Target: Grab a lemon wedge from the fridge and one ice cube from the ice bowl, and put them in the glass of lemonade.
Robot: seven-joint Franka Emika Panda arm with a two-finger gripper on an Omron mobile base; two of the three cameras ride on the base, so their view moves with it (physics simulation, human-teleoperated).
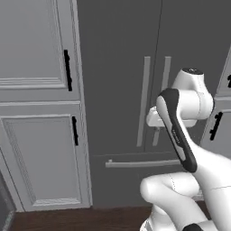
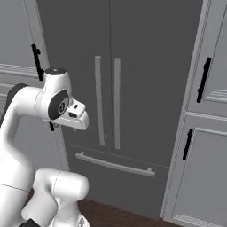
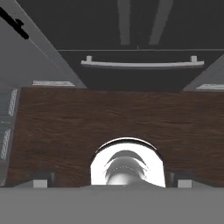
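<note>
Fridge [image 2: 133,66] doors shut, tool [image 3: 111,178] w/ tips apart.

The dark brown wooden plank floor [image 3: 57,131] lies below the jaws and runs ahead of them to the tall dark-grey fridge [image 3: 140,74], which stands on it

Domestic kitchen, rendered. Tall dark-grey double-door fridge [image 1: 117,90] with long pale-grey bar handles [image 1: 144,101] and a lower drawer, flanked at 9 and 3 o'clock by pale panelled cabinets [image 1: 38,113] with short black handles [image 1: 67,70]; dark wood-plank floor [image 3: 113,118].
</note>
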